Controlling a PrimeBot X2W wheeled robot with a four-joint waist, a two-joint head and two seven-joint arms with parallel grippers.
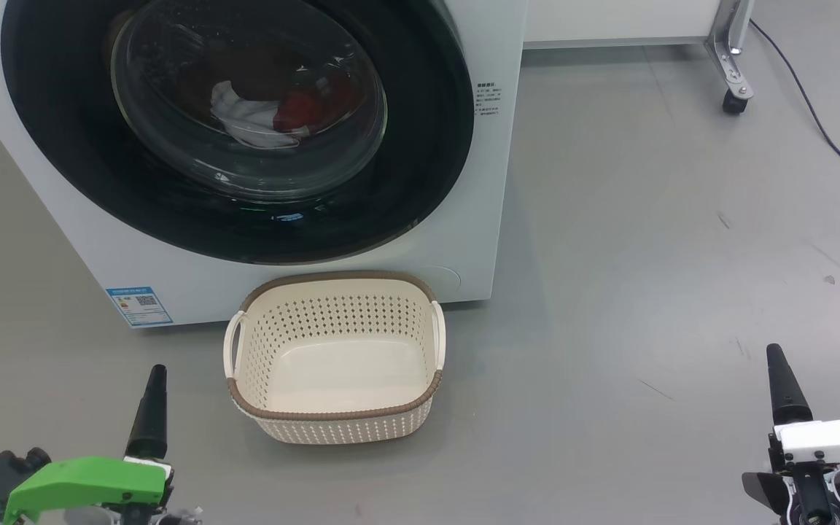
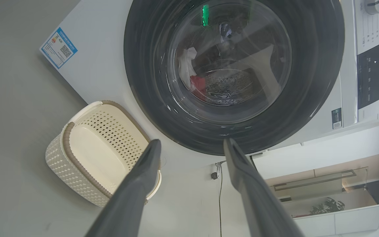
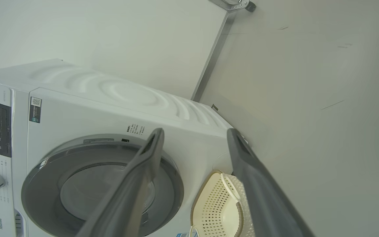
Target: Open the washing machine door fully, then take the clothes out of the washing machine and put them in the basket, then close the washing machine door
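**A:** What's ahead of the left fingers (image 2: 143,177)?

**B:** The washing machine door (image 1: 420,146). It has a glossy black rim around a bulging clear glass bowl, and it's closed against the boxy white washing machine (image 1: 99,248). Crumpled red and white clothes (image 1: 267,117) lie behind the glass.

**A:** And the basket (image 1: 332,430)?

**B:** It's cream perforated plastic with a brown woven-look rim. It sits on the grey floor (image 1: 646,255) between the fingers and the machine, below the door.

**A:** Are the fingers gripping anything?

**B:** No. The left and right fingers (image 3: 252,174) are spread wide and holding nothing, well apart from the door.
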